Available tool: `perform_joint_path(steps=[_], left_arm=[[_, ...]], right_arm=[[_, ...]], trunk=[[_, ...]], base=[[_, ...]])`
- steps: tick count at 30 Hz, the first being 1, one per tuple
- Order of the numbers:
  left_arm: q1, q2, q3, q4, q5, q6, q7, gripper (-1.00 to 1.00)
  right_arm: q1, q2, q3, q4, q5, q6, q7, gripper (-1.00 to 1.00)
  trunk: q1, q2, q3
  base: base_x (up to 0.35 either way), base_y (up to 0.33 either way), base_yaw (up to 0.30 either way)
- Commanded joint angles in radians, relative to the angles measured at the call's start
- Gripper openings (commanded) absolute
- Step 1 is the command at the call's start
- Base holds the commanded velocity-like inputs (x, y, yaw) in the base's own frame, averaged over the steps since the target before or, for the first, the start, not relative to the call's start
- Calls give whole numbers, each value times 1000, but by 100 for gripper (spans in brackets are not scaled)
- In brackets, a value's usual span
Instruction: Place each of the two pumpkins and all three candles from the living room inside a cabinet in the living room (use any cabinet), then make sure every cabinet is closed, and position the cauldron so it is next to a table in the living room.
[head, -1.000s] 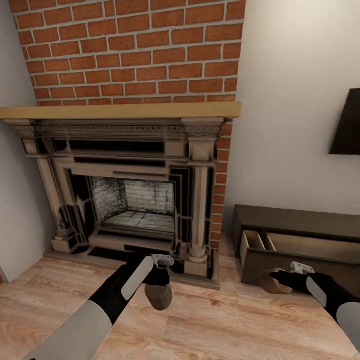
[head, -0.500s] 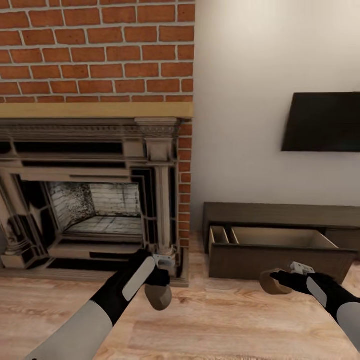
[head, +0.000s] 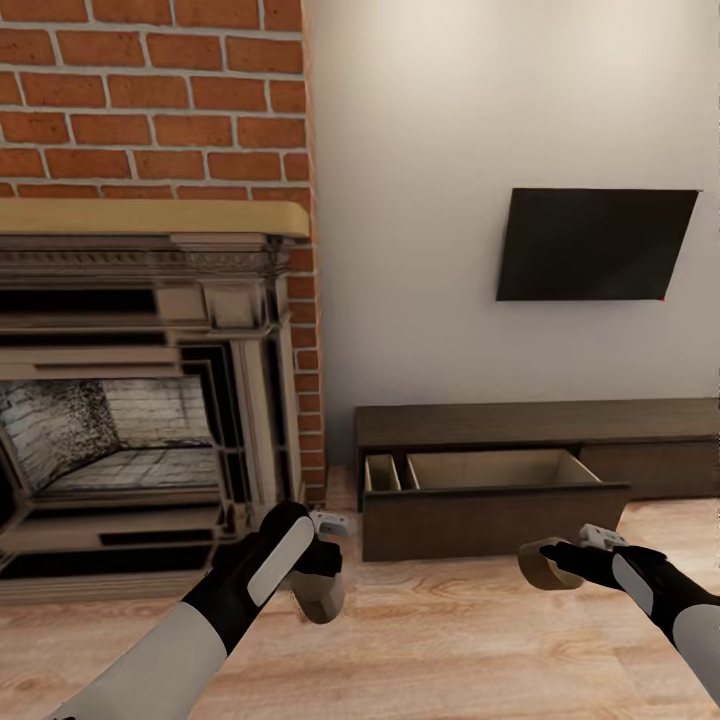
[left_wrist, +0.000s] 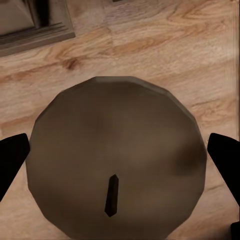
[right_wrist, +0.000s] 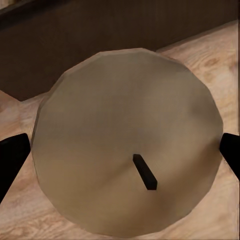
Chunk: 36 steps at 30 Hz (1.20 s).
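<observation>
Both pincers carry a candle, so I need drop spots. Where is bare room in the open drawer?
The open drawer of the cabinet has a wide bare compartment right of its divider and a narrow bare slot left of it. It is tight by the fireplace.

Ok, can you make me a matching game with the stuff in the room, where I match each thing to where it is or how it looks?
Things:
1. candle in the left pincer
2. cabinet drawer
3. black screen
4. fireplace

Places or states:
A. hanging on the white wall
B. pulled open, pale wood inside
C. under the red bricks
D. held above the wooden floor

Pairs: 1-D, 2-B, 3-A, 4-C
</observation>
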Motion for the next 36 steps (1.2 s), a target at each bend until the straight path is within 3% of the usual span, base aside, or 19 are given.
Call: perform_joint_path(steps=[1, 23, 29, 36], left_arm=[[-1, 0, -2, -1, 8, 2, 11, -100], [-1, -8, -2, -3, 8, 2, 36, -100], [-1, -18, -2, -13, 9, 2, 40, -100], [-1, -20, -2, -31, 9, 2, 40, -100]], right_arm=[[-1, -1, 6, -2, -7, 3, 0, -100], [-1, 2, 8, -2, -4, -2, 1, -100], [-1, 0, 7, -1, -4, -1, 1, -100], [-1, 1, 8, -1, -4, -1, 1, -100]], trunk=[[0, -1, -1], [0, -1, -1], [0, -1, -1], [-27, 48, 21]], base=[[154, -290, -22], [156, -289, -2], [41, -90, 0], [3, -8, 0]])
